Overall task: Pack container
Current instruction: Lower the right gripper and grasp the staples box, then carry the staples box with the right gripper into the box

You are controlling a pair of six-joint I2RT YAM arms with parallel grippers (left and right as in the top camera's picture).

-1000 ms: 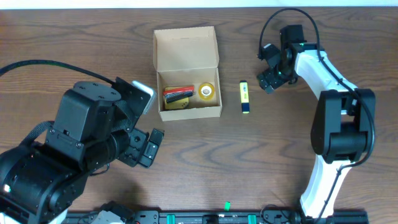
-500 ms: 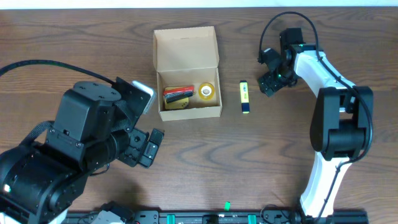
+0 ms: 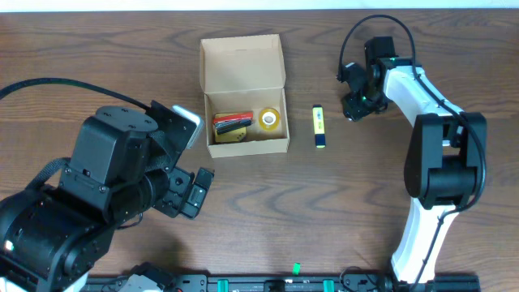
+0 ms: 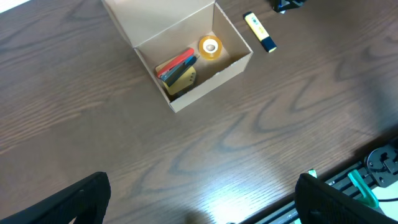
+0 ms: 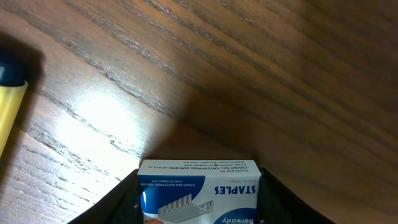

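The container, a tan cardboard box (image 3: pixel 246 122) with its flap lid open at the back, stands on the table and also shows in the left wrist view (image 4: pixel 186 62). Inside lie a red and dark item (image 3: pixel 231 123) and a roll of tape (image 3: pixel 269 119). A yellow highlighter (image 3: pixel 319 126) lies right of the box and shows in the left wrist view (image 4: pixel 260 31). My right gripper (image 3: pixel 353 104) is shut on a blue and white staples box (image 5: pixel 199 190), right of the highlighter, above the table. My left gripper (image 4: pixel 199 205) is open and empty, well in front of the box.
The big left arm body (image 3: pixel 105 195) fills the front left. The right arm (image 3: pixel 430 146) stretches along the right side. A black rail (image 3: pixel 292 284) runs along the table's front edge. The highlighter's end shows at the left of the right wrist view (image 5: pixel 9 99).
My right gripper with the staples box has barely moved. The left arm and the box have not moved.
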